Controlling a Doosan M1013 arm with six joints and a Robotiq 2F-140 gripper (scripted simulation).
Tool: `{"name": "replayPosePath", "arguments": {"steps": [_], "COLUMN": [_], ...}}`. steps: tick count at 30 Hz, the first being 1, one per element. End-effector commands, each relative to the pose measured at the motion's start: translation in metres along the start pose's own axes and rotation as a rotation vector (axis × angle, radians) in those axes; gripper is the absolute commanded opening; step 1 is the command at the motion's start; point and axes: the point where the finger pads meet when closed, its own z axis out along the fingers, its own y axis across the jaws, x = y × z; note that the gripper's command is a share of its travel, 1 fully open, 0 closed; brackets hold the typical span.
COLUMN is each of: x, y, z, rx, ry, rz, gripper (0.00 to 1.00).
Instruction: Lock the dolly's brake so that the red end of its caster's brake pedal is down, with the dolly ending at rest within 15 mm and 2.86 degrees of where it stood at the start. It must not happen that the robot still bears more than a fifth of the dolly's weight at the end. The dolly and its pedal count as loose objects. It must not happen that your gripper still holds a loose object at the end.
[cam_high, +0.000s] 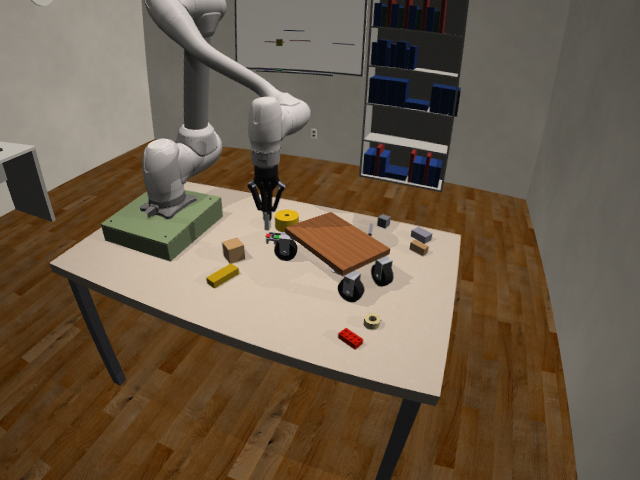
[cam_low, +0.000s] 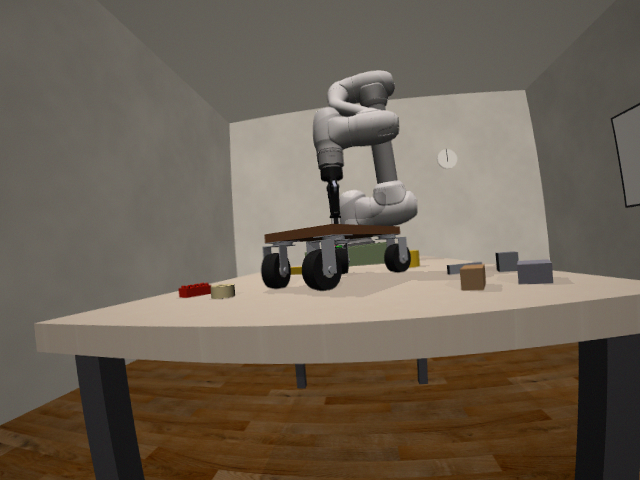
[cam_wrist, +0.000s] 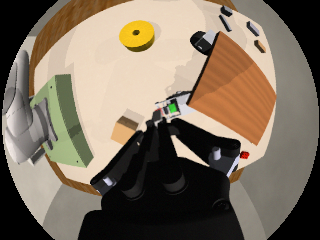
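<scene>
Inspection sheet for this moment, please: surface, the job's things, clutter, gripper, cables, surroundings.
Surface: pale table, dark legs.
Job's things: dolly with a wooden deck stands on four wheels; brake pedal with red and green ends on the wheel nearest the arm.
Clutter: yellow ring, tan cube, yellow bar, red brick, tape roll, small grey and brown blocks.
Gripper: gripper shut, empty, pointing down just above the pedal.
Cables: nothing seen.
Surroundings: bookshelf, whiteboard, wood floor.
</scene>
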Motion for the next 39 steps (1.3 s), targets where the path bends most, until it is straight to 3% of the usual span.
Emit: {"name": "replayPosePath", "arguments": {"steps": [1,17,39], "x": [0.000,0.000,0.000], "y": [0.000,0.000,0.000], "z": [0.005,0.021,0.022], "rx": [0.000,0.000,0.000], "ry": [0.000,0.000,0.000], "rz": [0.000,0.000,0.000], "gripper": [0.00,0.00,0.00]}}
